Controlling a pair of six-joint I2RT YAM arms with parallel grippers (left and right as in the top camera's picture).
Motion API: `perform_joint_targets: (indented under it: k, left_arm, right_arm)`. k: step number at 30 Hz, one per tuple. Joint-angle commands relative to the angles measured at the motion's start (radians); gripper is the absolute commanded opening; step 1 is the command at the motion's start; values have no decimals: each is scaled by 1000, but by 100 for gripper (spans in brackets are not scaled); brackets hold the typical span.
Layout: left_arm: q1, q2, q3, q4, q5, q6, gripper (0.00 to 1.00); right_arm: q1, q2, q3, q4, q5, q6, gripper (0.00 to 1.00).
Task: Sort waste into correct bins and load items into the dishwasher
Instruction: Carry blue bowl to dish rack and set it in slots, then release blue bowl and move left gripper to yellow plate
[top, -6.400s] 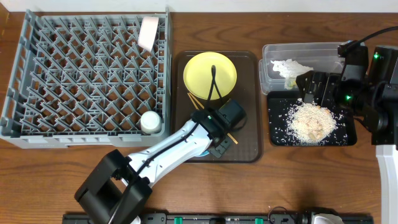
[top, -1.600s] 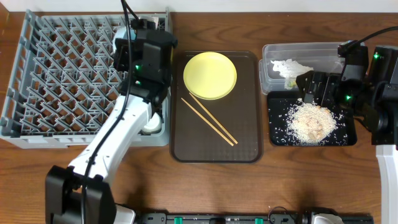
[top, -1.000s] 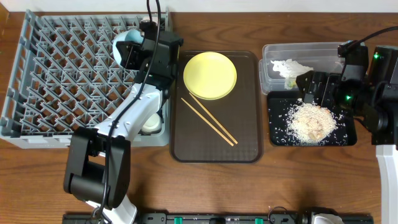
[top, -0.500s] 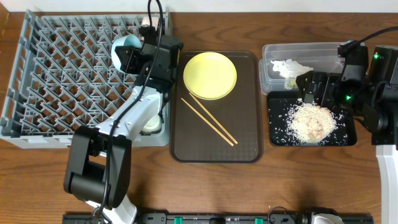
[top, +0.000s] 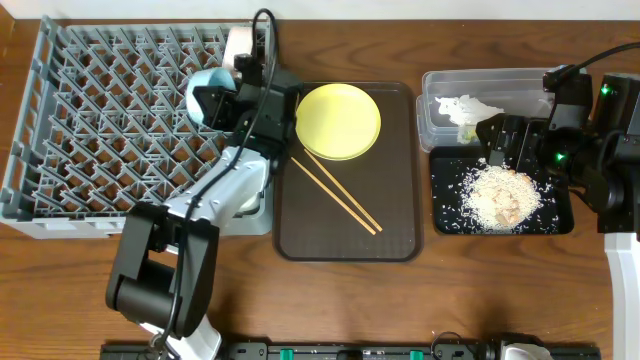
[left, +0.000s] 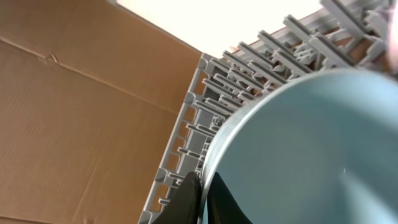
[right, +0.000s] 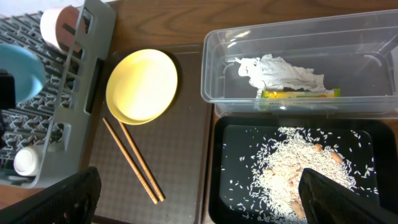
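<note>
My left gripper (top: 218, 100) is shut on the rim of the light blue bowl (top: 203, 98) and holds it on edge over the right side of the grey dish rack (top: 100, 130). The left wrist view shows the fingers (left: 200, 200) pinching the bowl (left: 311, 155). A white bowl (top: 238, 48) and a small white cup (right: 25, 160) are in the rack. The yellow plate (top: 338, 121) and chopsticks (top: 335, 193) lie on the brown tray (top: 400, 240). My right gripper (right: 202, 205) is open above the black tray (top: 447, 215), which holds rice crumbs (top: 500, 195). The clear tub (top: 440, 85) holds the napkin (top: 465, 105) and wrapper (right: 298, 94).
The rack fills the table's left side, with its right wall (right: 93, 56) next to the brown tray. A cardboard wall (left: 81, 106) stands beyond the rack. Bare wooden table (top: 450, 290) runs along the front.
My left arm lifted the blue bowl off the brown tray to the rack's right side and has just lowered it slightly. The right arm has not moved.
</note>
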Motion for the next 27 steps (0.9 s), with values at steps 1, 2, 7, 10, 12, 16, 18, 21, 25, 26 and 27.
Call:
perform_joint_targets:
  k: [1,2,7,10,12,16,18,21,25,26,27]
  left_arm:
    - [-23,4,-18,2,-16,-28,7]
    - [-27,4,-18,2,-16,-28,8]
    - [-45,4,-18,-2,-16,-28,7]
    - [-52,4,-18,-2,-15,-29,8]
    - [-60,4,-18,-2,-16,-32,8]
    - [-80,4,-18,-11,-13,-88,40]
    - [-88,4,-18,-40,9,-90,50]
    - [-93,4,-18,-93,19,-168,60]
    - [-92,4,-18,-150,22,-268,68]
    - [-95,3,-18,-155,23,-288,73]
    - [-101,3,-18,-158,24,-295,75]
  right_arm:
    - [-3,5,1,2,3,8,99]
    - [-3,5,1,2,3,8,99]
    - [-3,5,1,2,3,8,99]
    - [-3,5,1,2,3,8,99]
    - [-3,5,1,2,3,8,99]
    - [-3,5,1,2,3,8,99]
    - [-3,5,1,2,3,8,99]
    - [-3,5,1,2,3,8,99]
    - [-3,5,1,2,3,8,99]
    - [-3,5,1,2,3,8,99]
    - [-3,5,1,2,3,8,99]
